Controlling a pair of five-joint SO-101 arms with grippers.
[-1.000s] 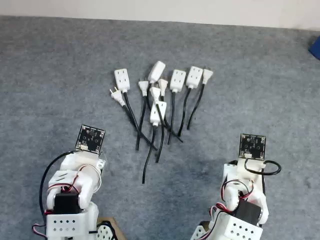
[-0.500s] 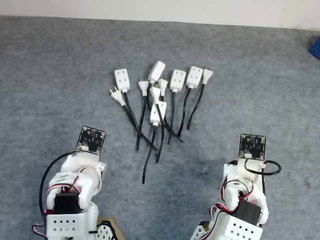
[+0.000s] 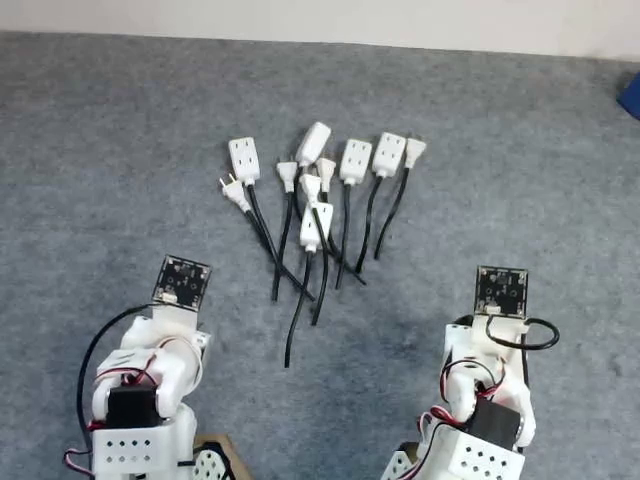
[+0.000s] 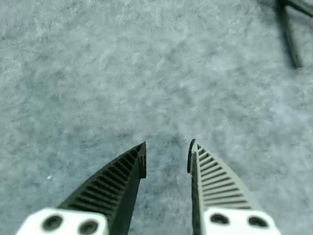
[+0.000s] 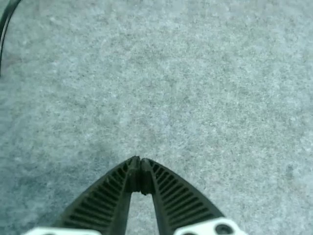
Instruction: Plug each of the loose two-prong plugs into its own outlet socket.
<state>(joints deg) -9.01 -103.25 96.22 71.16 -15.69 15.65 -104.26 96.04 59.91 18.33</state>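
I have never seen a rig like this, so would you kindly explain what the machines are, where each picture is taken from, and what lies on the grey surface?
These are two small robot arms, the left arm and the right arm, seen from a fixed camera looking down over the table. The other two pictures come from a camera on each arm's wrist, looking along its claw. The left claw is open, the right claw is shut, and neither holds anything. On the grey surface ahead of the arms lies a bunch of white outlet sockets and two-prong plugs on short black cords.
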